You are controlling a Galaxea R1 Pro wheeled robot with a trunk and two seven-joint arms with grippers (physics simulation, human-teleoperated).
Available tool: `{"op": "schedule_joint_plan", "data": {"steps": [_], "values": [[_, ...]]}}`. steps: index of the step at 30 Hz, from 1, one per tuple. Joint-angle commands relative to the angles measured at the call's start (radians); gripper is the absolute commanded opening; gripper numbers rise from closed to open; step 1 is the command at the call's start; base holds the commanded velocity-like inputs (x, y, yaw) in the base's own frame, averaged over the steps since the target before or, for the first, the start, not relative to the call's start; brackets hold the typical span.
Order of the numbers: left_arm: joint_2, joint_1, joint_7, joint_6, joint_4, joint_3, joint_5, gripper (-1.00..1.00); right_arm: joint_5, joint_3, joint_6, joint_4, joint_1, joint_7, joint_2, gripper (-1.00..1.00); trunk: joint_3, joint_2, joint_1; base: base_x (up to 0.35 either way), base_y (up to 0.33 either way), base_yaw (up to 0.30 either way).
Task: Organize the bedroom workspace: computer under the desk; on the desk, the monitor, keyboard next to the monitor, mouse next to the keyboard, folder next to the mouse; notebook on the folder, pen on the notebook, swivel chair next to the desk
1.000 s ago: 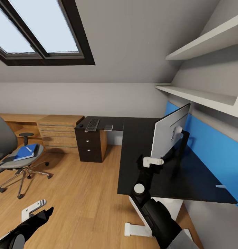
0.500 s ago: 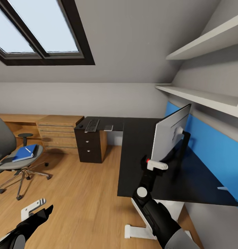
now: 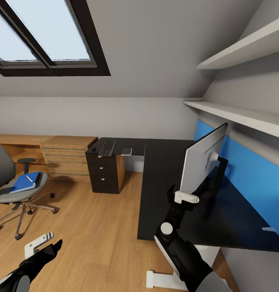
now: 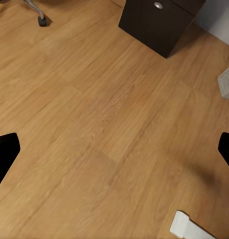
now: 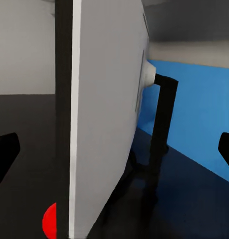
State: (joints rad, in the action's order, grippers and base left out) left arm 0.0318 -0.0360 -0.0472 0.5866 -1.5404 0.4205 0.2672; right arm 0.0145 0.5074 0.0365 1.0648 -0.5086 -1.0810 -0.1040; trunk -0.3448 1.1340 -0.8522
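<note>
The monitor (image 3: 204,159) stands on the black desk (image 3: 161,170) with its pale grey back toward the blue wall and its screen away from it. My right gripper (image 3: 182,197) is open at its lower near corner. In the right wrist view the monitor's edge (image 5: 69,114) and red dot (image 5: 49,221) sit between the spread fingers (image 5: 4,152). The keyboard (image 3: 107,148) and the mouse (image 3: 93,149) lie at the desk's far end. The blue folder (image 3: 24,182) with the white pen (image 3: 29,178) rests on the swivel chair (image 3: 11,194). My left gripper (image 3: 44,245) hangs open over the floor.
A small flat grey item (image 3: 126,151) lies beside the keyboard. Black drawers (image 3: 103,172) stand under the desk's far end, next to a light wooden cabinet (image 3: 64,158). The desk's white foot (image 3: 161,280) is by my base. White shelves (image 3: 240,115) overhang the desk.
The camera has drifted, pushing the chair leftward in the view. My right gripper has moved in closer to the monitor's lower corner, and now covers the red dot in the head view. The left arm is unchanged.
</note>
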Motion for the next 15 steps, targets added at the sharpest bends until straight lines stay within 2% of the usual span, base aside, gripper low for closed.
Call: {"op": "schedule_joint_plan", "data": {"steps": [1, 10, 15], "values": [[0.001, -0.001, -0.005, 0.006, -0.001, 0.001, 0.01, 1.0, 0.001, 0.001, 0.004, -0.001, -0.001, -0.005, 0.0, 1.0, -0.001, 0.001, 0.0, 0.078, 0.0, 0.0], [0.001, -0.001, -0.005, 0.005, -0.001, 0.001, 0.01, 1.0, 0.002, 0.002, 0.004, -0.003, 0.002, -0.009, 0.003, 1.0, -0.001, 0.001, 0.0, 0.226, 0.0, 0.0], [0.0, -0.001, -0.005, 0.005, -0.001, 0.001, 0.011, 1.0, 0.001, 0.0, 0.003, -0.004, 0.002, -0.003, 0.004, 1.0, -0.001, 0.001, 0.0, 0.118, 0.0, 0.0]]}}
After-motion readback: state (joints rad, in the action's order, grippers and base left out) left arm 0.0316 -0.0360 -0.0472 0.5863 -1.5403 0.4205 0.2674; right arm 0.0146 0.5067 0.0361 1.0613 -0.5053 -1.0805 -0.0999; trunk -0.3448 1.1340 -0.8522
